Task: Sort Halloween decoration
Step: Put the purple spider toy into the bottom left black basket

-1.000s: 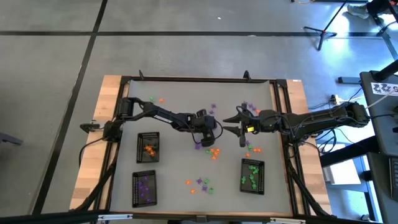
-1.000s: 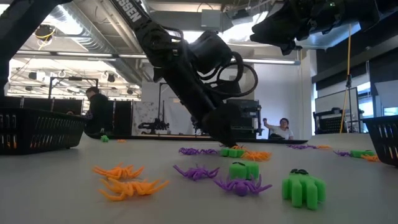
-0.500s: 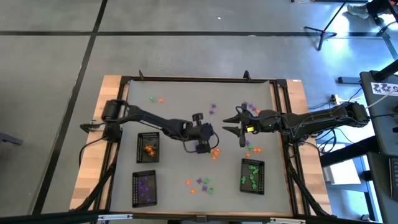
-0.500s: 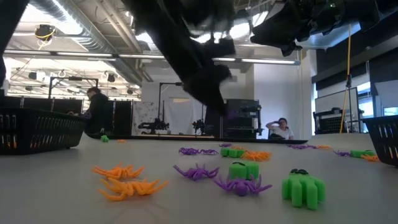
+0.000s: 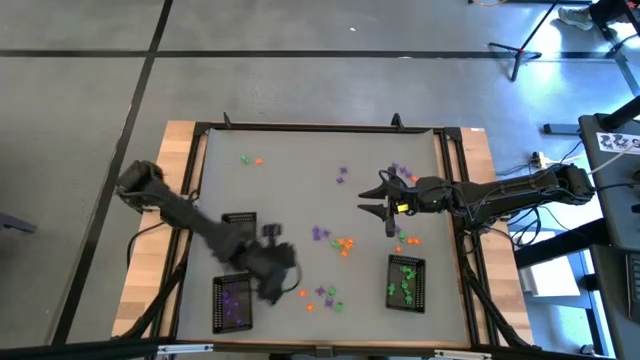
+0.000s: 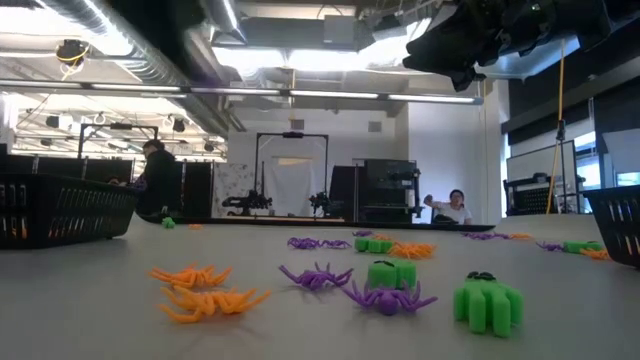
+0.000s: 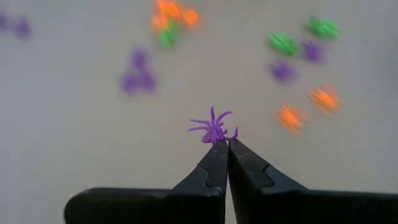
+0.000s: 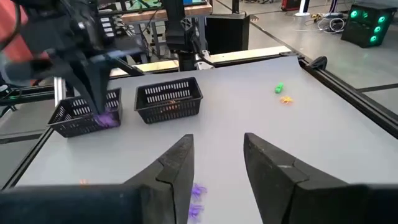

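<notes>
One purple spider [image 7: 213, 129] sits pinched in the left gripper [image 7: 226, 144], legs fanning away from its tips. Right gripper [image 8: 216, 149] hangs with fingers apart, holding nothing.

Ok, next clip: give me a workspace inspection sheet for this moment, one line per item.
Surface: grey table, wooden side edges.
Job's things: orange, purple and green trinkets loose mid-table; three black mesh trays, each part filled.
Clutter: nothing seen.
Grippers: left gripper shut on a purple spider, near the purple tray; right gripper open, empty, above the table.
Cables: dark leads along both table sides.
Surroundings: people seated beyond the table; tripod on the floor.
</notes>
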{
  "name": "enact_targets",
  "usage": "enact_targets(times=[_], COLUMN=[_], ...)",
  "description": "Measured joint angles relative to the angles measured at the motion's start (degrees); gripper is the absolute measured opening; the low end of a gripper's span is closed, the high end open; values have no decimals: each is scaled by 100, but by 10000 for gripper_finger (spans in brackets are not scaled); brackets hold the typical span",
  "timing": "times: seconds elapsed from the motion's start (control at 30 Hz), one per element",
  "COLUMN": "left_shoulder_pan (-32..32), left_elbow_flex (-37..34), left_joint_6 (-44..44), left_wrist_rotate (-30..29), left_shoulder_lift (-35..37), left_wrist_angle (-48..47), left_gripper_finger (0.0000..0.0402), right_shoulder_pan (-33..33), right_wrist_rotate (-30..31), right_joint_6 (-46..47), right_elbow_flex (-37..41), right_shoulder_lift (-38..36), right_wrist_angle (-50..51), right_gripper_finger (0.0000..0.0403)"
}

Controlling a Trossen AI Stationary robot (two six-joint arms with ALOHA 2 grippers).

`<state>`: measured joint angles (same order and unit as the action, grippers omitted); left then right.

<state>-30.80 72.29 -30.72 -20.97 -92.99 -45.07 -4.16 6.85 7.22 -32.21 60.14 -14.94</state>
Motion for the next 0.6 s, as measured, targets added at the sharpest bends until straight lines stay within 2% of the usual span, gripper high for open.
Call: enact_targets(times=[0.27, 0.47, 0.6], left_shoulder_pan=[-1551, -2243, -2453], left_elbow_flex=[2, 0, 0], left_joint_6=[-3270, -4301, -4810], left_wrist_rotate=[354, 400, 278], left_shoulder_lift=[387, 334, 336], left_wrist_angle=[-1118, -1210, -1214], left_gripper_finger=[0, 0, 9], right_shoulder_pan=[0, 0, 0], right_wrist_rotate=[-6, -44, -50], right_joint_6=[74, 155, 164], right_elbow_flex=[0, 0, 0], right_shoulder_lift=[0, 0, 0], right_wrist_angle=[-60, -85, -81], right_gripper_finger=[138, 138, 138])
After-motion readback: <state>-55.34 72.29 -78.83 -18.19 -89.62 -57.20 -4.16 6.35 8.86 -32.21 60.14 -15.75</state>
